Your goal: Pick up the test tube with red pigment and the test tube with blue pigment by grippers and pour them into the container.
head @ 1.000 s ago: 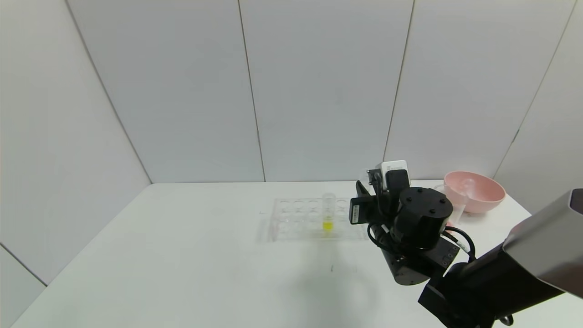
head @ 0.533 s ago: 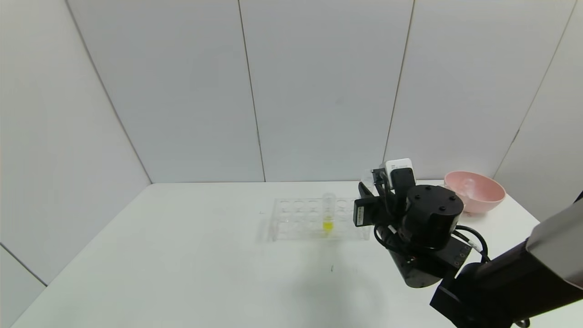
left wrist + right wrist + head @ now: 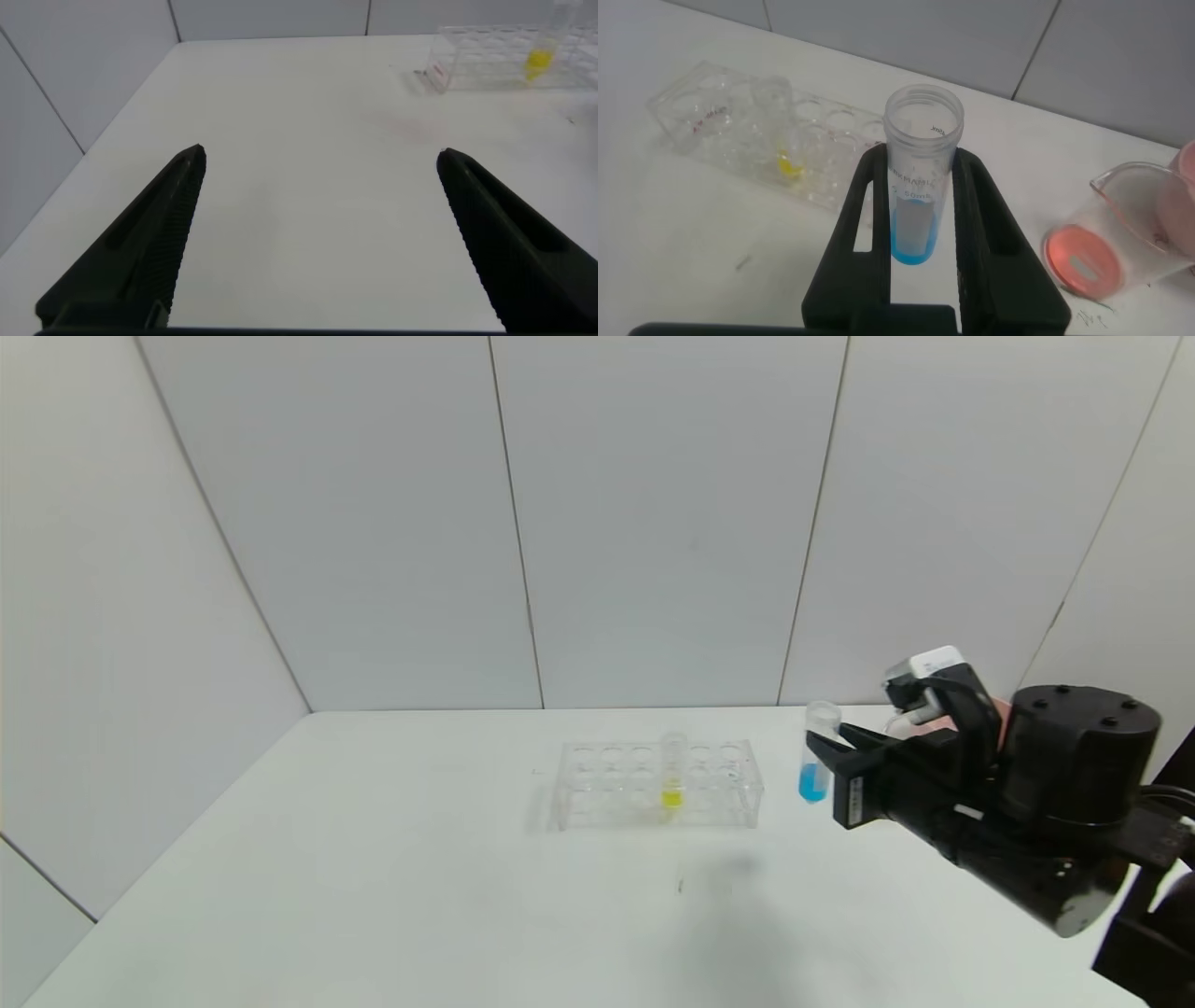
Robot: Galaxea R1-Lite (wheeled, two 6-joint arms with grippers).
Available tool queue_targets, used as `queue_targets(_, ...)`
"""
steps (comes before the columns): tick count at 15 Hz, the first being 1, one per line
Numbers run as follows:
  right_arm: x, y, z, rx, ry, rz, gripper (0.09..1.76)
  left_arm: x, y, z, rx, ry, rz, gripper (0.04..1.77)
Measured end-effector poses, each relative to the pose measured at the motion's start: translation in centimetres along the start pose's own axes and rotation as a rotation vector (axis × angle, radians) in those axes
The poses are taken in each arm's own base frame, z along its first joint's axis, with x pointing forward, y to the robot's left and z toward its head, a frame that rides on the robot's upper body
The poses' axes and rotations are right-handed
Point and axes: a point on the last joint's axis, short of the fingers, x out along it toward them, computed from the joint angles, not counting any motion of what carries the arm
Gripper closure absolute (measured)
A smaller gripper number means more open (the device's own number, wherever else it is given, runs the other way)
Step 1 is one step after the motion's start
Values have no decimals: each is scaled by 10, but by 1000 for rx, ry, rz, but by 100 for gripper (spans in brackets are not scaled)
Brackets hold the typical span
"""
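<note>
One blue tube [image 3: 814, 758] upright in right gripper [image 3: 826, 756] jaws; left gripper [image 3: 318, 201] jaws wide; one beaker [image 3: 1120, 233].

free: table [image 3: 373, 859] left of rack [image 3: 658, 784] | obstacle: bowl [image 3: 1188, 161] seemingly just behind beaker [image 3: 1134, 229]

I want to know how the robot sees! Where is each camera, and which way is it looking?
Head view: up on the head, looking down at the white table; shows the right gripper holding the blue tube.
Left wrist view: on the left arm, looking across the table past its open left gripper.
Right wrist view: on the right arm, looking past its fingers at the blue tube and the beaker.
All three show the rack with the yellow tube.
</note>
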Motion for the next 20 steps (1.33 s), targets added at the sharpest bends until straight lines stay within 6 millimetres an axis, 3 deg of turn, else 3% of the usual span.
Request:
queue_targets(7, -52, -115, 4, 14, 14, 10, 139, 0, 0, 0, 0, 0, 0, 5)
queue_targets(13, -86, -183, 3, -45, 71, -22, 139, 0, 0, 0, 0, 0, 0, 5)
queue_targets(17, -79, -215, 15, -162, 119, -29, 139, 0, 0, 0, 1, 0, 0, 5)
queue_targets(20, -56, -229, 21, -247, 130, 6, 139, 0, 0, 0, 0, 0, 0, 5)
